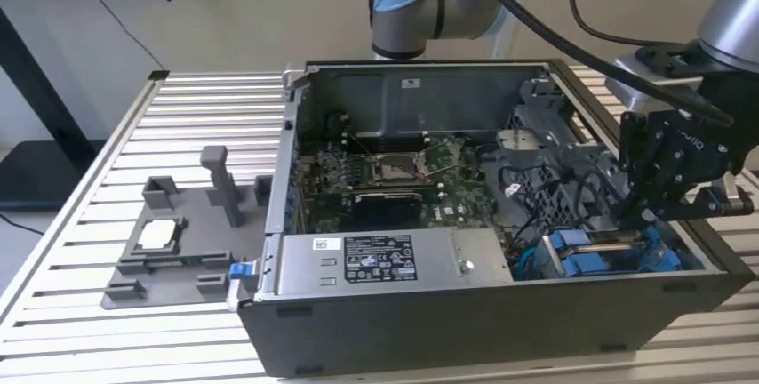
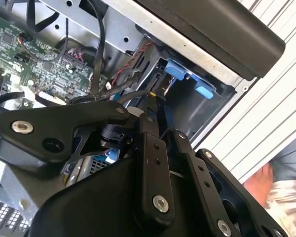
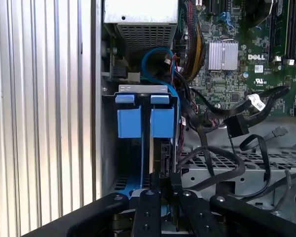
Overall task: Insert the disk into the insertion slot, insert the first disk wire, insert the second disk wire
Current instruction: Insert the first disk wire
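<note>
**Disk on edge in the corner bay, gripper over it**

The disk (image 3: 150, 129) stands on edge in the slot (image 3: 107, 163). What shows of it is its bright blue bracket: two square tabs side by side with a pale strip between them. The slot sits in the case (image 1: 475, 331) at its near corner on the exterior view's right, hard against the side wall.

The gripper (image 1: 638, 217) hangs over that corner, just above the blue bracket. It is clenched, nearly shut, but I cannot tell whether it grasps anything.

Room is tight. The case wall bounds one side of the slot and a perforated cage (image 3: 227, 170) the other. Loose black wires (image 3: 237, 126) lie across the cage, and a blue cable (image 3: 149, 57) loops above the bay.

The exterior view shows the power supply (image 1: 379, 260) along the case's near edge, the motherboard (image 1: 392, 180) behind it, and a grey fixture (image 1: 166, 251) on the table (image 1: 202, 100). The second wrist view shows part of a person (image 2: 260, 185) beyond the case.
</note>
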Action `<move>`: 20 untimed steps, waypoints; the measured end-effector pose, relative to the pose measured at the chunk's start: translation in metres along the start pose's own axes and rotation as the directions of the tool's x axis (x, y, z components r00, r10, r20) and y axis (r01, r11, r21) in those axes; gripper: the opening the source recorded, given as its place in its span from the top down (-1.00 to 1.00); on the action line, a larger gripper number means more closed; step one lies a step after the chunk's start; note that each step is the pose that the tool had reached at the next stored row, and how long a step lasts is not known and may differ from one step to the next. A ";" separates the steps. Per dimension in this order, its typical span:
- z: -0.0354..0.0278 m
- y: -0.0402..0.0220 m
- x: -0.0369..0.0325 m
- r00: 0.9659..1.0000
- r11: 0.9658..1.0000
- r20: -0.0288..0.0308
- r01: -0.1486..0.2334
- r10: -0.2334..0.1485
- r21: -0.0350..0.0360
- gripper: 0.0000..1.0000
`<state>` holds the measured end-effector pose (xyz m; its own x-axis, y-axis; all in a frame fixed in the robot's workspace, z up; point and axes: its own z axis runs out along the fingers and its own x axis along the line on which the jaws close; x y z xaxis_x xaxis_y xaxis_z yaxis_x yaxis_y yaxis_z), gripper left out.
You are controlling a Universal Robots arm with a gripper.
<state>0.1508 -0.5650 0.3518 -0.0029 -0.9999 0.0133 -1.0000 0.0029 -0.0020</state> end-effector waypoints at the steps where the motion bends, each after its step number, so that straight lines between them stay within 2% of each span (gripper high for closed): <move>1: 0.0010 -0.0011 0.0001 1.000 1.000 0.001 0.000 0.000 -0.003 0.62; 6: 0.0040 -0.0061 0.0001 1.000 1.000 0.010 0.000 0.000 -0.016 0.62; 9: 0.0056 -0.0072 0.0000 1.000 1.000 0.013 -0.001 0.002 -0.027 0.62; 16: 0.0057 -0.0072 0.0000 1.000 1.000 0.013 -0.002 0.003 -0.029 0.62; 20: 0.0061 -0.0072 -0.0002 1.000 0.999 0.013 -0.002 0.003 -0.036 0.62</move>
<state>0.1580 -0.5649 0.3457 -0.0056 -1.0000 -0.0001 -0.9994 0.0056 0.0337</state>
